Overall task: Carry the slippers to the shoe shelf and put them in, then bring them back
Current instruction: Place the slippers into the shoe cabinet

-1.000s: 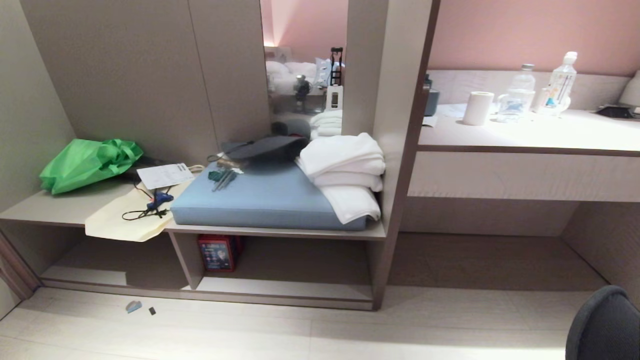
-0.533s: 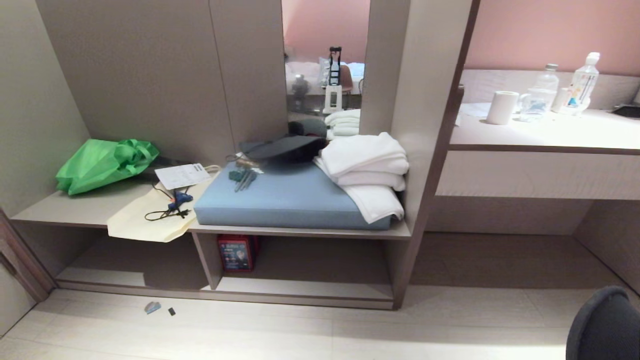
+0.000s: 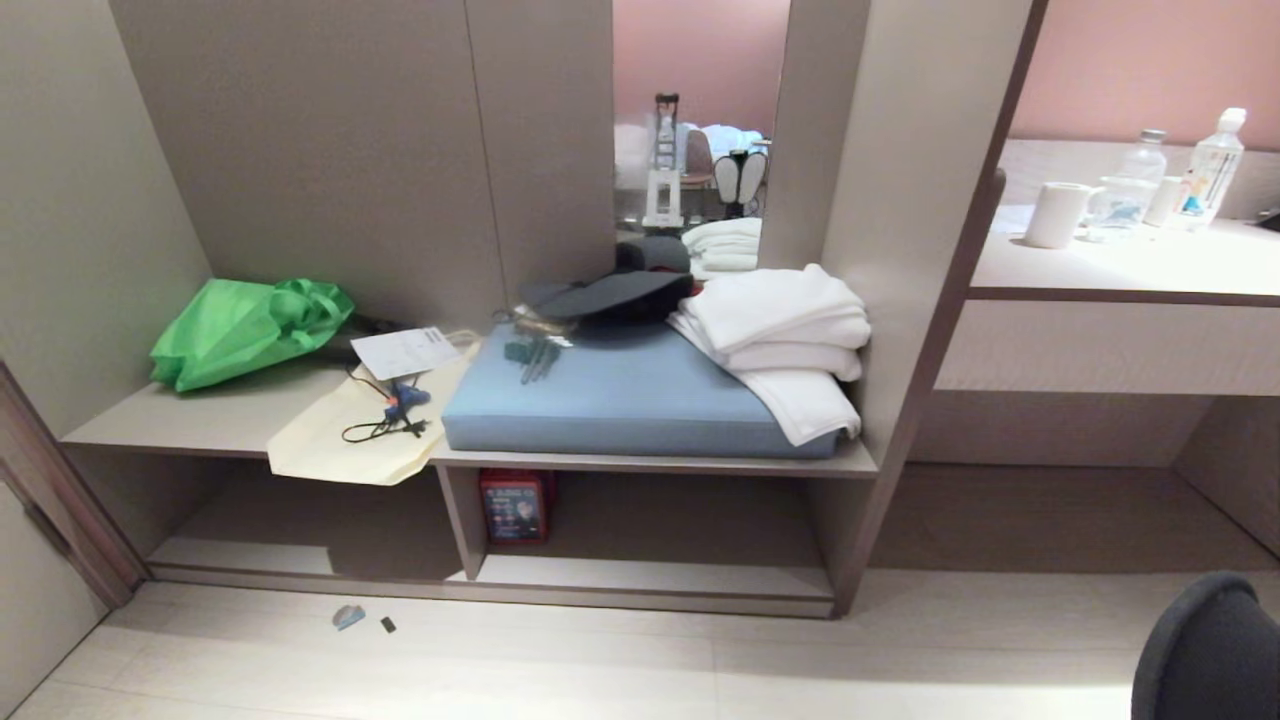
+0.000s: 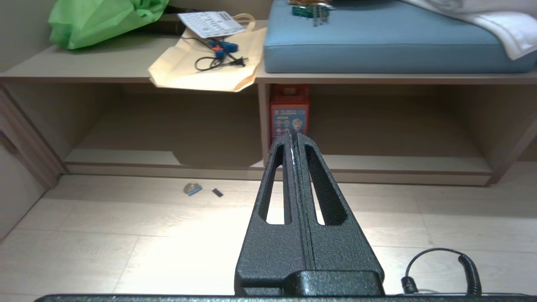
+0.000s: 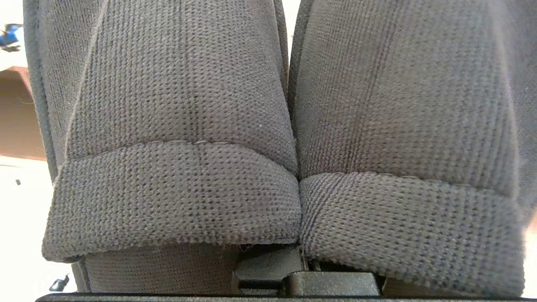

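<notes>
Slippers (image 5: 176, 126): coarse knit cloth, matt, stitched hem band. Left gripper (image 4: 297, 140): black textured plastic, slight sheen. Bench (image 3: 200, 425): matt wood laminate. Cushion (image 3: 640, 400): smooth blue cloth. Towels (image 3: 780, 320): soft white terry. Bag (image 3: 240, 325): green non-woven fabric. Floor (image 3: 600, 670): pale wood-look planks.

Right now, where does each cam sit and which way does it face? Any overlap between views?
Head: high on the robot, looking forward and down at the bench unit and floor; no arm in view.
Left wrist: behind the shut left gripper, held low, facing the shoe shelf.
Right wrist: behind the right gripper, view filled by the slippers it holds.
Shared: head and left wrist both show the red box, blue cushion and green bag.
</notes>
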Controlling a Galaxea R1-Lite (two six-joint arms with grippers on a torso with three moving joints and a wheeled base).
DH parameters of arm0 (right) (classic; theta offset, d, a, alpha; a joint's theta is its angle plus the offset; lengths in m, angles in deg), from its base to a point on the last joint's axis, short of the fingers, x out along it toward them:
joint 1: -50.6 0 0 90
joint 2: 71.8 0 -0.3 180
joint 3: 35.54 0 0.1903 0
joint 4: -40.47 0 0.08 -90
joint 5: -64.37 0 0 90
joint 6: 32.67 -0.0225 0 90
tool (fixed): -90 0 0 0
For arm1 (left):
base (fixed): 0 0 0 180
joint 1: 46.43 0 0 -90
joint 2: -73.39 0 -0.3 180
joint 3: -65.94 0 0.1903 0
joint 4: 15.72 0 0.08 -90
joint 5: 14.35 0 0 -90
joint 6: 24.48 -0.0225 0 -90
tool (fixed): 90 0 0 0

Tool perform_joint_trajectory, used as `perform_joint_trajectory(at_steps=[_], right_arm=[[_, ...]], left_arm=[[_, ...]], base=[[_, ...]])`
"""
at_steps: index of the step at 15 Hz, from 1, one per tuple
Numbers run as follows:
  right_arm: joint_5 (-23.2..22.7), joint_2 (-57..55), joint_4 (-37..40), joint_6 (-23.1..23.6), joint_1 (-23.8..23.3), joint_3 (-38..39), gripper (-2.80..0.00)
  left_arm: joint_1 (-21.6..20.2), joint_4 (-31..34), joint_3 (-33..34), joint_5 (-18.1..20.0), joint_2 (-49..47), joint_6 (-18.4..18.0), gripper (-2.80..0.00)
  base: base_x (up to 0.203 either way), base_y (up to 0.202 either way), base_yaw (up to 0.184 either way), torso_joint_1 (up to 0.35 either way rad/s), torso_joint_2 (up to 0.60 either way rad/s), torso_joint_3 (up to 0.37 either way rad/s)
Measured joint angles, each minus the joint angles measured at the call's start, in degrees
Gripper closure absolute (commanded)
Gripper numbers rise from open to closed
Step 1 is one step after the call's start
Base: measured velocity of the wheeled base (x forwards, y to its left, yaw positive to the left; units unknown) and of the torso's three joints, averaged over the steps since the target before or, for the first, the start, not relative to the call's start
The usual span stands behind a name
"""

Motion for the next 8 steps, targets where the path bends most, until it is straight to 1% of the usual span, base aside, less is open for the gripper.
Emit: perform_joint_trajectory(at_steps=[5,6,8], right_arm=[[0.0,0.0,0.02,0.01,-0.02,0.0,0.0],[0.0,0.0,0.0,-0.02,-0.02,0.0,0.0],[0.01,0.0,0.0,0.01,0.0,0.0,0.0]], left_arm=[[0.0,0.02,-0.05,0.0,0.0,-0.07,0.0],[0.02,0.02,-0.06,0.0,0.0,-0.1,0.0],[0.0,0.0,-0.05,0.0,0.0,-0.15,0.0]], base=[[0.0,0.185,-0.002,0.005,0.0,0.002],[0.0,0.106,-0.001,0.002,0.01,0.007],[0.0,0.0,0.0,0.0,0.0,0.0]])
